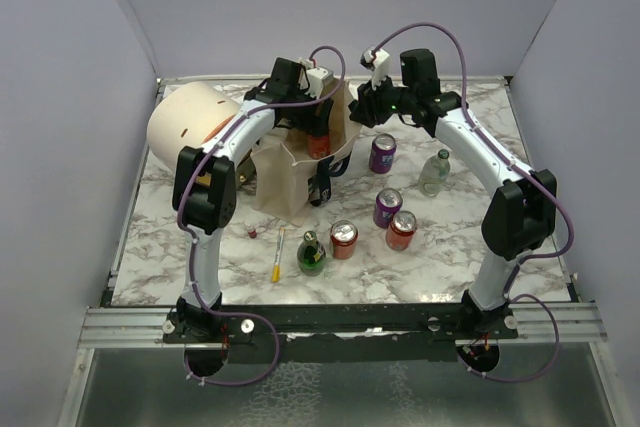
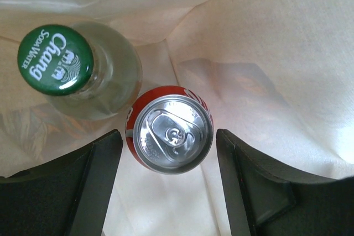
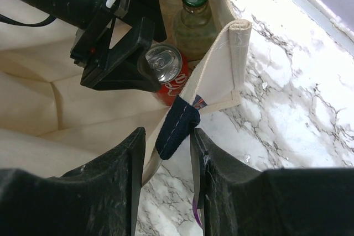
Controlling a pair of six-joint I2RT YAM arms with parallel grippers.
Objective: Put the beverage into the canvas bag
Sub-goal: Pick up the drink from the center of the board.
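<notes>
**Near edge of the counter (image 1: 450,267).** A green bottle (image 1: 311,254) and several loose cans (image 1: 387,207) stand well apart from both arms.

**Middle.** The canvas bag (image 1: 280,182) stands upright with its mouth open. The right gripper (image 3: 168,134) has its jaws part open around the bag's rim at the navy strap (image 3: 176,125).

**Inside the bag.** The beverage, a red can (image 2: 172,130), stands upright just beside a green-capped soda-water bottle (image 2: 83,73).

**Left gripper (image 2: 168,136).** It points down at a slant into the bag. Its jaws are apart, one on each side of the can, and the can's long axis lies at an angle to the line of approach. Only a sliver of gap shows on either side, so it cannot be told whether the jaws bear on the can.

**Judgement.** The can already sits within the bag, and the left arm is the nearer one. The move left is probably to close the jaws on the can, then widen them and lift straight out along the can's axis, clear of the bottle.
</notes>
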